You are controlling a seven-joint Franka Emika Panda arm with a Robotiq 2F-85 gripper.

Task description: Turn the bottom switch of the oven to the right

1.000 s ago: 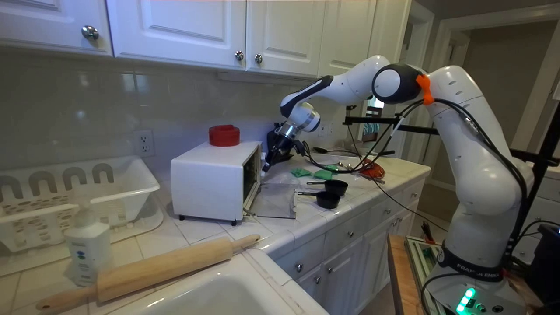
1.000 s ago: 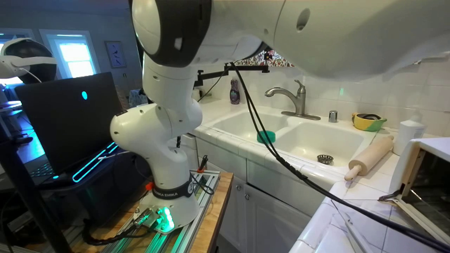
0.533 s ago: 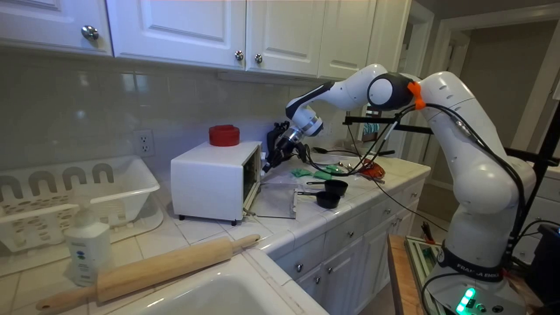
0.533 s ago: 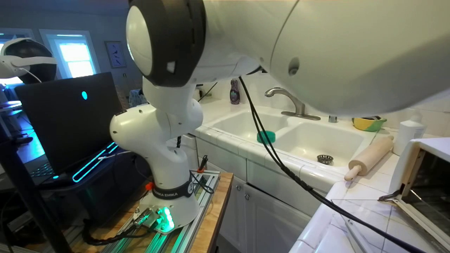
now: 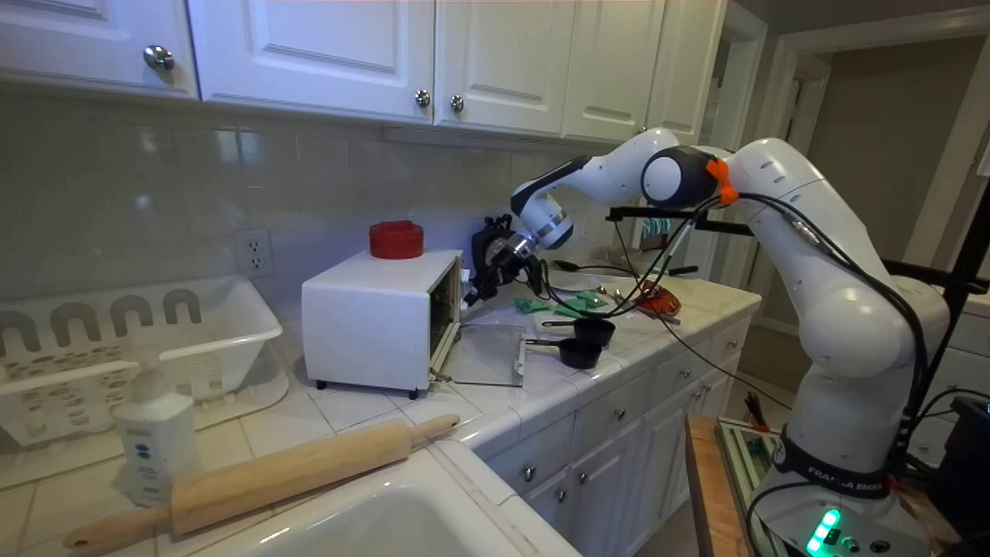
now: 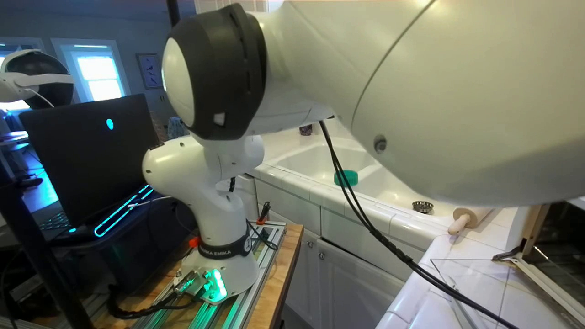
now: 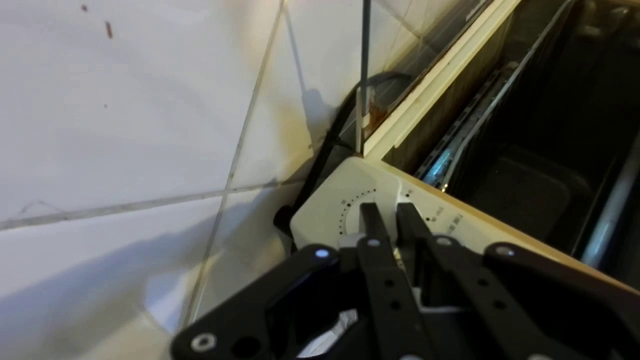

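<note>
The white oven (image 5: 367, 333) stands on the tiled counter with its front open; its frame also shows in an exterior view (image 6: 535, 224). In the wrist view its control panel (image 7: 320, 210) carries a round white switch (image 7: 387, 197) with a raised ridge, ringed by dots and numbers. It is the dial at the panel's end, near the counter tiles. My gripper (image 7: 386, 204) has its two black fingers close on both sides of this ridge. In an exterior view the gripper (image 5: 472, 299) is at the oven's far front corner. The fingers and body hide part of the dial.
The oven's glass door (image 5: 487, 356) lies folded down. Black pans (image 5: 580, 352) and green cloths (image 5: 572, 307) are on the counter beyond. A red container (image 5: 396, 240) sits on the oven. A rolling pin (image 5: 294, 472) and dish rack (image 5: 232, 340) stand nearer. Cabinets (image 5: 503, 62) hang above.
The arm's elbow and upper links have sunk, and the wrist has shifted slightly down and away from the oven. The fingertips have stayed at the oven's front. The oven has not moved.
</note>
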